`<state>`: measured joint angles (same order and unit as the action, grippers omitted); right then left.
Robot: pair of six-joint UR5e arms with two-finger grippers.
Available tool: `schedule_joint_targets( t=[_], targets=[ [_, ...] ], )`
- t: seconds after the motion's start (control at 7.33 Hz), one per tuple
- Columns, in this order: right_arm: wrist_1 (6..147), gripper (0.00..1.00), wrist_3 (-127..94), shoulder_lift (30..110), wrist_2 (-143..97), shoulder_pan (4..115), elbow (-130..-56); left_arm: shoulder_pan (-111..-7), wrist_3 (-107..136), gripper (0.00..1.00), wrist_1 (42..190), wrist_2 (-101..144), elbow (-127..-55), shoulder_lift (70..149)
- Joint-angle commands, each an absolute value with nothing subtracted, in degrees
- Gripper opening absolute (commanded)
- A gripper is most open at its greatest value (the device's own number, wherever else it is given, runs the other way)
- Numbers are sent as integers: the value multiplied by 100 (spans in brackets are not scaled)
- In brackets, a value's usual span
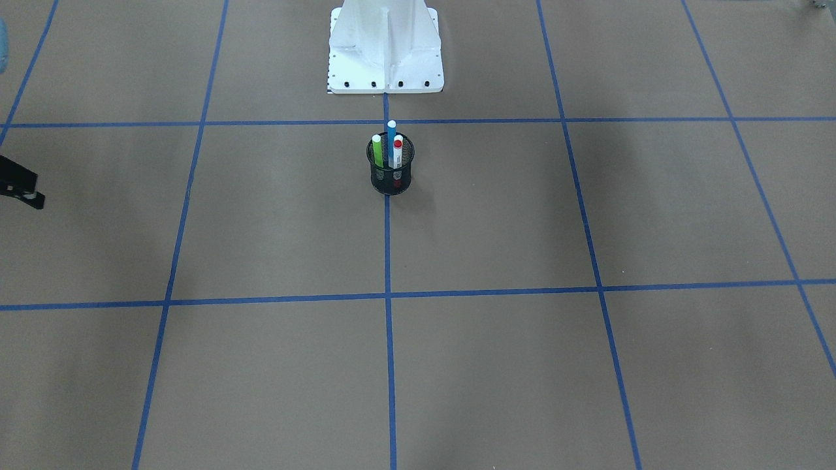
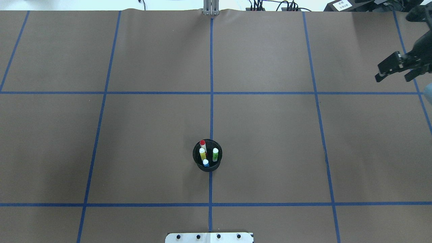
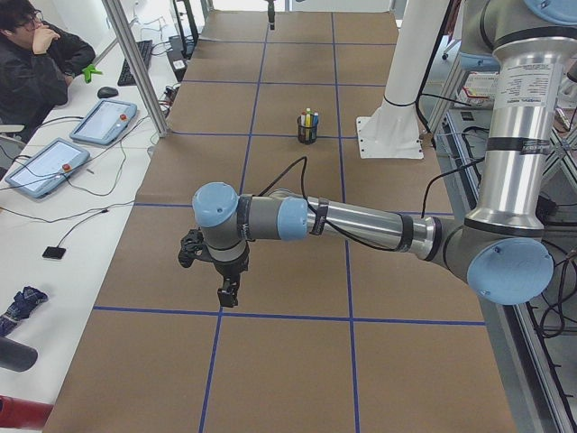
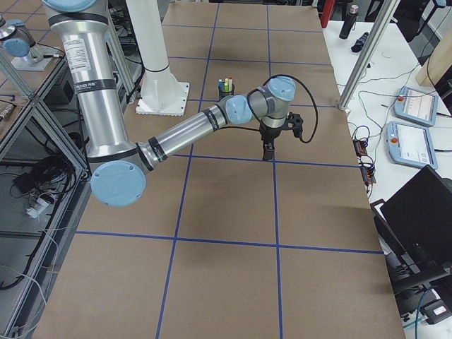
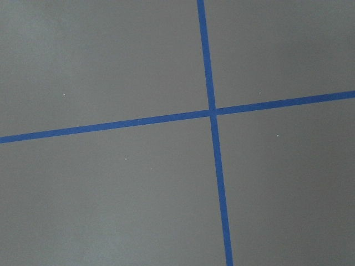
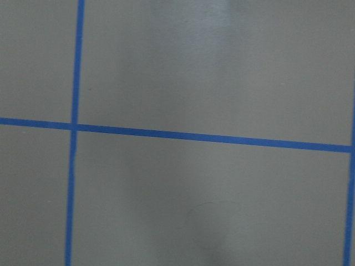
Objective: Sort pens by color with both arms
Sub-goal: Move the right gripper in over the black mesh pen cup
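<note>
Brown paper covers the table (image 2: 270, 135), marked into squares by a blue tape grid (image 2: 211, 111). On the centre line, near the white base pedestal (image 1: 385, 52), stands a black mesh cup (image 2: 207, 168).

Contents of the cup: blue pen (image 2: 205, 163), yellow pen (image 2: 202, 153), lime green pen (image 2: 215, 154) and red-capped white pen (image 2: 202, 143). All four are upright or slightly leaning, close together. No pen lies on the paper anywhere in view.

Right gripper (image 2: 393, 78): it hangs over the far right edge of the table, well apart from the cup. Its jaws appear parted, with nothing between them.

Left gripper (image 3: 225, 296): visible only from the table's end, high over the paper and well apart from the cup. Whether it is open or closed cannot be told, and no pen is seen in it.

Both wrist cameras show only bare paper and tape crossings.

Assessment: sorting has not begun — no pen is out of the cup and no colour group is laid down. The whole task remains. In my judgement the first step is for each arm to travel in to the cup, and the tight cluster of pens may make a clean single pick awkward.
</note>
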<state>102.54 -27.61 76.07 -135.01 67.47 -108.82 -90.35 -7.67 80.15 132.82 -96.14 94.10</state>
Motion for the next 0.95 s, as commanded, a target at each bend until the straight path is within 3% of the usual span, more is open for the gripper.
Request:
schedule_joint_targets(
  t=[0.0, 0.82],
  targets=[
    [11061, 99, -3550, 6753, -13509, 6023, -11064, -9026, -773, 100, 8050, 13377, -9615, 9448],
    [11338, 99, -5192, 5968, -13844, 4310, -11619, -9017, -773, 100, 8060, 13623, -9589, 9466]
  ],
)
